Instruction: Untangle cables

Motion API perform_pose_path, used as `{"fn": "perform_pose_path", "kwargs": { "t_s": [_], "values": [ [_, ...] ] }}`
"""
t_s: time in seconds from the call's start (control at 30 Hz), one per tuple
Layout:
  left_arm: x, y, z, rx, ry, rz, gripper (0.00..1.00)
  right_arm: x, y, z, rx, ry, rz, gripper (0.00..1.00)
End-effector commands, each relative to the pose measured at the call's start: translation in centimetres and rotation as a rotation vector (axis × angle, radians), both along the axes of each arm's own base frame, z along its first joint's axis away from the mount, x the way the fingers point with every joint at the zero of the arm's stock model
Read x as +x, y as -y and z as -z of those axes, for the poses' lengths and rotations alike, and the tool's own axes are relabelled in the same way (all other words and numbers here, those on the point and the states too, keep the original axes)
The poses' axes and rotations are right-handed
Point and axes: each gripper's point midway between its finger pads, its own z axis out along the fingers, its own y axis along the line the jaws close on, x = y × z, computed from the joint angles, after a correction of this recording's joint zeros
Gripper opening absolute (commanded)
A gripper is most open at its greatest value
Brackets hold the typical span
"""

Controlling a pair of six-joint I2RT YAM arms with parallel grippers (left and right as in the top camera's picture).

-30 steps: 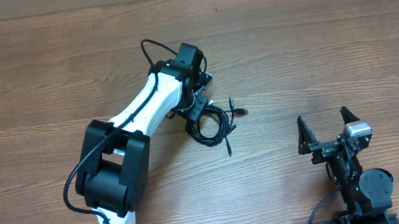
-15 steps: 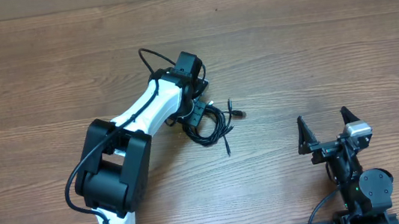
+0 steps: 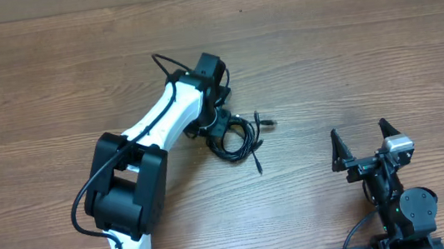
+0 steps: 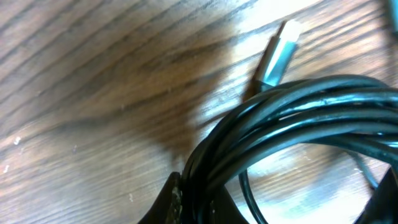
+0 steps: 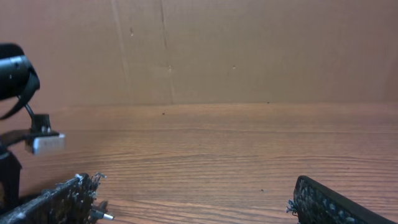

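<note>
Overhead shows the cables (image 3: 236, 140) as one loose black coil near the middle of the table (image 3: 381, 48), just right of my left gripper (image 3: 221, 127). The coil is stretched a little from left to right. One loose end (image 3: 265, 124) sticks out to the right with its plug pointing away from the coil. Another thin tail (image 3: 256, 162) runs toward the near edge of the table.

On the left wrist view the strands (image 4: 298, 118) arc side by side across the picture, glossy and far thinner than my fingers (image 4: 169, 202). A silver plug (image 4: 277, 56) lies beyond the arc, its tip aimed up and to the right. My left fingers show at the bottom middle, nearly closed. The bundle is pinched between them. I cannot count the separate cords.

My right gripper (image 3: 364, 143) sits well apart, near the front right edge, its fingers (image 5: 59, 199) spread with only bare wood between them.

The table is brown wood with strong grain running left to right. Beyond it, the right wrist view shows a plain cardboard-coloured wall (image 5: 249, 50).
</note>
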Motion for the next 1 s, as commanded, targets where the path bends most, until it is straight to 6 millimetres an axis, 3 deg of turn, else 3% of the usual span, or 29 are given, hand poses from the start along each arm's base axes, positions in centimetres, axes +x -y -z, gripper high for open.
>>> {"fn": "perform_pose_path", "kwargs": {
  "t_s": [0.0, 0.3, 0.63, 0.73, 0.8, 0.97],
  "values": [
    [1.6, 1.6, -3.0, -0.061, 0.018, -0.087, 0.04, 0.0, 0.1, 0.2, -0.004, 0.005, 0.005, 1.0],
    [1.9, 1.7, -6.4, -0.058, 0.004, -0.14, 0.04, 0.0, 0.1, 0.2, -0.004, 0.005, 0.005, 1.0],
    [0.7, 1.2, -6.6, -0.03, -0.062, -0.288, 0.04, 0.0, 0.1, 0.2, -0.004, 0.006, 0.005, 1.0],
    [0.3, 1.9, -6.8, -0.067, -0.091, -0.296, 0.04, -0.1, -0.3, 0.1, 0.014, 0.005, -0.018, 1.0],
    [0.1, 2.6, -6.9, -0.108, -0.109, -0.293, 0.04, -0.1, -0.9, 0.0, 0.104, -0.007, -0.049, 1.0],
    [0.6, 3.5, -7.1, -0.154, -0.101, -0.287, 0.04, -0.8, -3.4, -0.3, 0.634, -0.127, -0.188, 1.0]
  ]
}}
